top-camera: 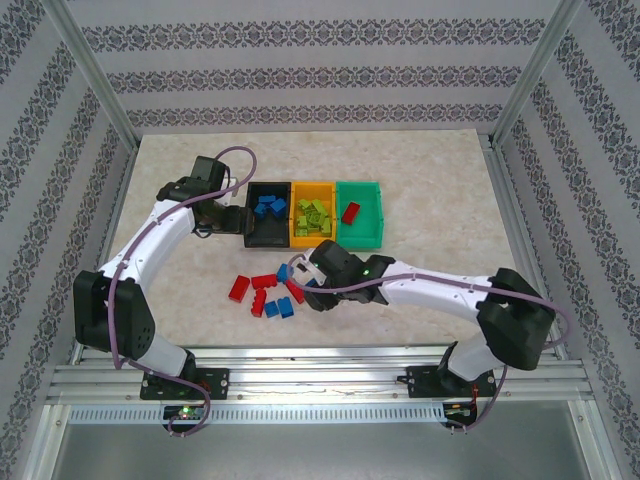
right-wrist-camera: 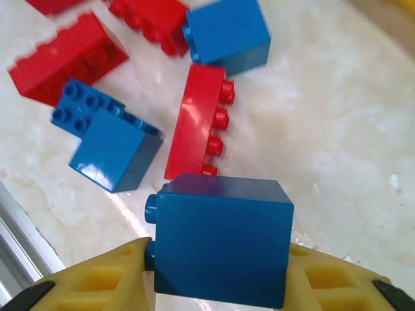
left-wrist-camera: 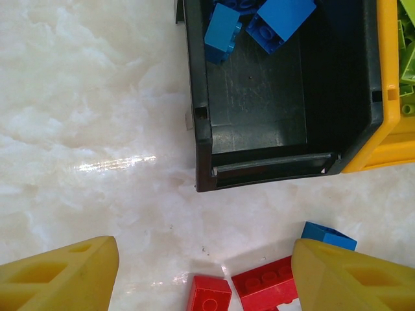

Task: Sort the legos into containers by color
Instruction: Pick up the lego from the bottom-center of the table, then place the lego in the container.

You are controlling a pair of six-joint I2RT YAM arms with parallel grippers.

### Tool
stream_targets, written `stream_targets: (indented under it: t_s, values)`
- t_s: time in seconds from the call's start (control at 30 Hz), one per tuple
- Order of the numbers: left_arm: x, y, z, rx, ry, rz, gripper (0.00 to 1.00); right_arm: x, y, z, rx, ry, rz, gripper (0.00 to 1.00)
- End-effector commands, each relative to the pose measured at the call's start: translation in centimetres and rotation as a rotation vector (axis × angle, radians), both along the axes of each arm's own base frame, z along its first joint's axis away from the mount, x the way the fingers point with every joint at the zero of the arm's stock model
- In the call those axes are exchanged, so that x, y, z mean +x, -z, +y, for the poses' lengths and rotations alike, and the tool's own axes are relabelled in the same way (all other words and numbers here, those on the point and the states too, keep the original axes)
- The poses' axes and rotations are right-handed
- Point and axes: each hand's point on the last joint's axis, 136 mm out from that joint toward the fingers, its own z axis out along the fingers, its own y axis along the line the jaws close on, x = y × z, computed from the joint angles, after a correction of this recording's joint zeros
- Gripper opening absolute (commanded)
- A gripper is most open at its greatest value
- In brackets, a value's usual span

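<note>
Black bin [left-wrist-camera: 259, 103] taken as landmark.

- Black bin held several blue bricks [top-camera: 268, 206], gathered at its far end; near end bare.
- Orange-yellow bin [top-camera: 312, 241] sat touching the black bin's right side and held lime green bricks [top-camera: 313, 212].
- Green bin [top-camera: 365, 228] stood next along, holding one red brick [top-camera: 351, 212].
- Loose red and blue bricks [top-camera: 265, 295] lay scattered on the desk [top-camera: 420, 180], on the near side of the black bin.
- Left hand [left-wrist-camera: 204, 278] was above the desk just off the black bin's near left corner. Fingers stood well apart with nothing between them.
- Right hand [right-wrist-camera: 217, 285] was at the right edge of the scatter, nearer than the black bin and to its right. Its fingers were closed against both sides of a dark blue brick [right-wrist-camera: 220, 240].
</note>
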Motion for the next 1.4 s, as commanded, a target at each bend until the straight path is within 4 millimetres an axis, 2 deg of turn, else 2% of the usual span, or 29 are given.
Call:
stream_targets:
  t_s: [0.0, 0.23, 0.43, 0.73, 0.83, 0.9, 1.0, 1.2, 1.3, 1.37]
  values:
    - [-0.4, -0.2, 0.7, 0.02, 0.003, 0.006, 0.71, 1.2, -3.2, 1.4, 0.066, -0.007, -0.093, 0.31]
    - [-0.3, -0.8, 2.1, 0.032, -0.035, -0.017, 0.71, 4.5, -6.5, 4.9, 0.139, 0.009, -0.142, 0.3]
    - [-0.1, -0.3, 2.9, -0.015, -0.07, -0.004, 0.71, 9.4, -7.9, 7.5, 0.239, 0.074, -0.093, 0.34]
    - [-0.2, 0.0, 3.5, -0.008, -0.09, 0.002, 0.71, 17.0, -6.6, 10.2, 0.284, 0.146, -0.025, 0.42]
    - [-0.2, 0.0, 3.4, -0.011, -0.09, 0.004, 0.71, 18.4, -6.0, 10.3, 0.296, 0.16, 0.003, 0.55]
    - [-0.2, 0.1, 3.4, -0.01, -0.09, 0.005, 0.71, 18.3, -6.1, 10.5, 0.318, 0.145, 0.017, 0.62]
    - [-0.2, 0.0, 3.4, -0.011, -0.089, 0.004, 0.71, 17.7, -6.5, 10.4, 0.339, 0.122, 0.019, 0.68]
    - [-0.2, -0.1, 3.3, -0.022, -0.085, -0.004, 0.71, 15.6, -7.5, 9.6, 0.333, 0.076, -0.021, 0.75]
    - [-0.2, -0.2, 3.1, -0.029, -0.082, -0.004, 0.71, 14.2, -7.7, 9.0, 0.313, 0.062, -0.07, 0.83]
    - [-0.1, -0.2, 3.0, -0.034, -0.08, -0.006, 0.71, 13.2, -8.0, 8.6, 0.291, 0.049, -0.116, 0.85]
